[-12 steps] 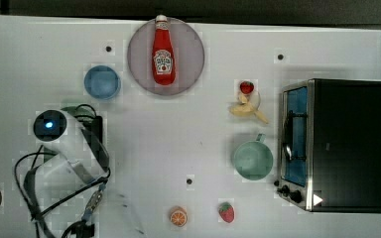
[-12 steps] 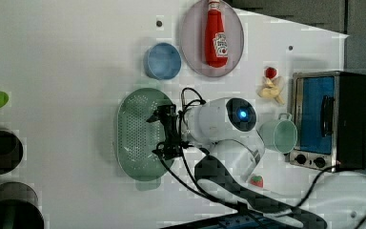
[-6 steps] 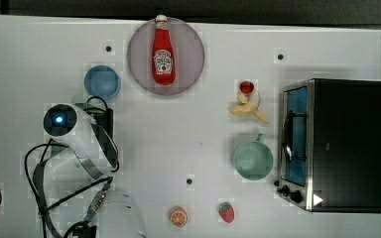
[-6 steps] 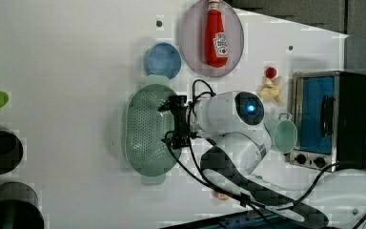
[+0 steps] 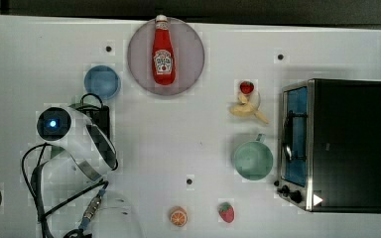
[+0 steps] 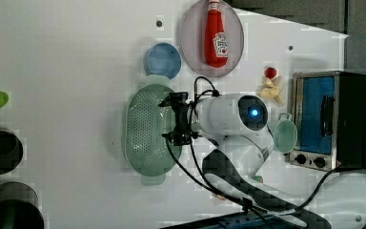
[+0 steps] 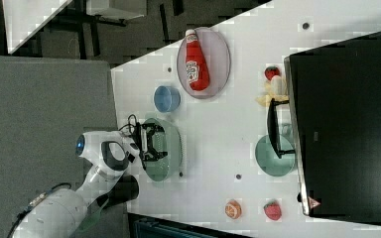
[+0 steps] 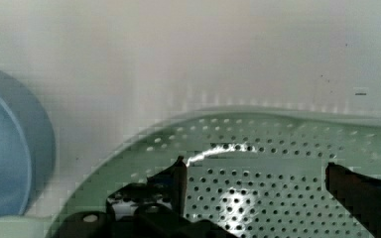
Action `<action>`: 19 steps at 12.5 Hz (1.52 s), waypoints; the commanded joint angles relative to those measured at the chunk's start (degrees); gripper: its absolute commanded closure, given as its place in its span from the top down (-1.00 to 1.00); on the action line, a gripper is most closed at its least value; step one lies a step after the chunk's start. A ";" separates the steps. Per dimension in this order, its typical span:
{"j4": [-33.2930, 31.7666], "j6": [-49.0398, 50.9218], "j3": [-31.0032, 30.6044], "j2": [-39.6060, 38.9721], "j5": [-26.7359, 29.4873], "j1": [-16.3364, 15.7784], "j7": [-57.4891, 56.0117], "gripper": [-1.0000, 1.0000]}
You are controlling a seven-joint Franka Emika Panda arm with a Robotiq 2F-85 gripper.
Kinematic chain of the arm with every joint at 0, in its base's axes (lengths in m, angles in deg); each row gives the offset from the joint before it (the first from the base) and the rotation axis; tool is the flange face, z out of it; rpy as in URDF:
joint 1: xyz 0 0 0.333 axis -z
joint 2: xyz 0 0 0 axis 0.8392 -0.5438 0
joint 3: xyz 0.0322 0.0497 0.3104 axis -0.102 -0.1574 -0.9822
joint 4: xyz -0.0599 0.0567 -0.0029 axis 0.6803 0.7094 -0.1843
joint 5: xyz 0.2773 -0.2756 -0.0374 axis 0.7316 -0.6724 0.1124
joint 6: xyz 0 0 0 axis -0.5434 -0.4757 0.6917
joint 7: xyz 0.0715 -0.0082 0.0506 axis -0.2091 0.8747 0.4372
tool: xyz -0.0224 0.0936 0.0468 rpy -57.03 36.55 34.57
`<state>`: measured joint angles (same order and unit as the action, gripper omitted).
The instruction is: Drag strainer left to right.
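Now the black gripper [image 6: 177, 119] hangs over the pale mint-green perforated plastic strainer [image 6: 145, 130], jaws spread wide, gripping nothing. The strainer sits on the white worktop [image 6: 66, 62], just beside the small round blue bowl [image 6: 162, 60].

The red ketchup bottle [image 5: 162, 54] lying on the round plate [image 5: 191, 37] has a white label, but its words are too small to read. The oven [image 5: 345, 144] has a small white triangle sign at one front corner. No other words or numbers can be read.
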<state>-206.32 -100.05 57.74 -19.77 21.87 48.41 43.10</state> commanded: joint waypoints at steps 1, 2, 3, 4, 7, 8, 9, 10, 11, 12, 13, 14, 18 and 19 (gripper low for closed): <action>-4.37 -0.25 1.11 2.86 0.93 2.13 0.41 1.00; -5.26 -0.25 1.37 3.47 0.93 2.85 -1.73 1.00; -5.94 -0.26 1.65 3.97 0.93 3.55 -4.00 1.00; -6.61 -0.25 2.18 4.44 0.94 4.20 -5.49 1.00; -8.20 -0.29 3.48 5.47 0.93 5.91 -7.13 1.00; -8.71 -0.27 3.78 5.87 0.94 6.49 -7.20 1.00; -9.10 -0.31 4.12 6.24 0.93 7.07 -7.51 1.00; -9.59 -0.30 4.48 6.52 0.93 7.64 -8.38 1.00; -10.08 -0.36 4.96 6.77 0.93 8.12 -10.06 1.00; -10.36 -0.41 5.53 7.03 0.94 8.66 -12.13 1.00; -10.66 -0.42 6.19 7.31 0.94 9.20 -14.21 1.00; -10.94 -0.50 6.93 7.64 0.93 9.73 -16.41 1.00; -11.88 -0.51 10.22 8.82 0.93 10.96 -19.40 1.00; -12.26 -0.55 11.04 9.06 0.94 10.99 -19.69 1.00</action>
<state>-219.63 -101.00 67.82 -11.71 22.56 59.41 27.37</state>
